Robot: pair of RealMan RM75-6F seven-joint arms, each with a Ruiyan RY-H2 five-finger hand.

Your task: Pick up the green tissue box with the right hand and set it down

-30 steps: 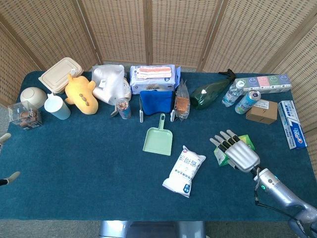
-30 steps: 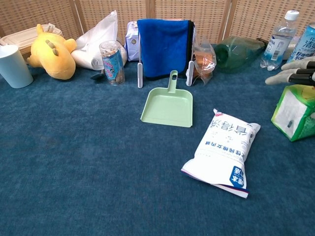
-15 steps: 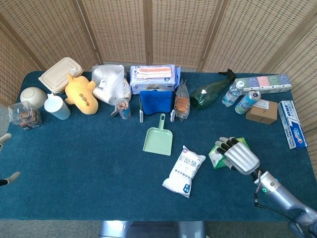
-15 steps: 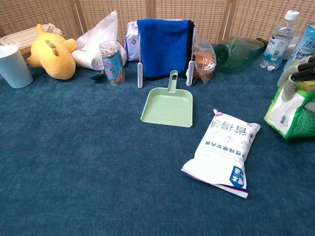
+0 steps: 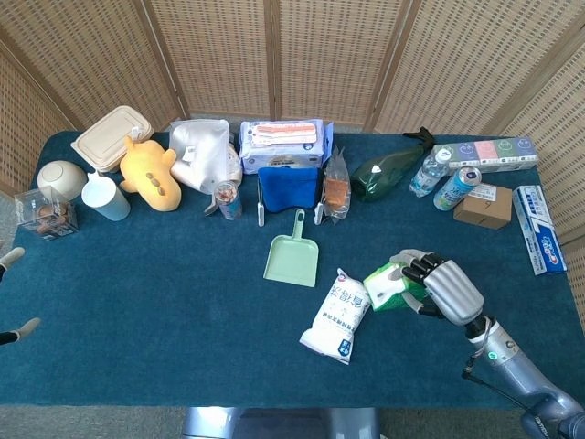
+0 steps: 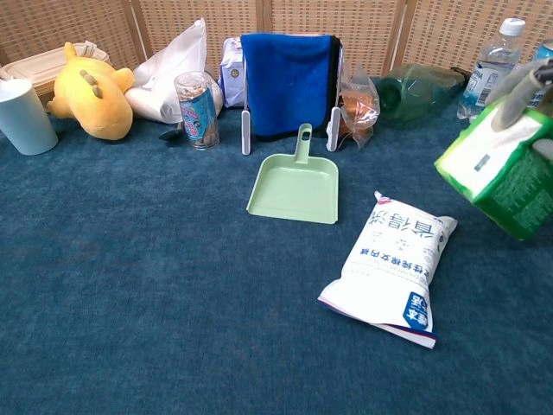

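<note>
Right hand (image 5: 441, 285) grips the green tissue box (image 5: 390, 286), tilted above the desk (image 5: 164, 302); lowering toward nine o'clock risks clipping the white pouch (image 5: 340, 315).

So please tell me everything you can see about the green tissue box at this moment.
The green tissue box is a small cube-like pack with green sides and a white face bearing a small dark mark. It looks like soft, glossy packaging. The right hand grips it from above, fingers curled over its upper edge. It is tilted and appears lifted off the blue table cloth, with its white face turned towards the left. It hangs just right of the white bag, apparently without touching it.
</note>
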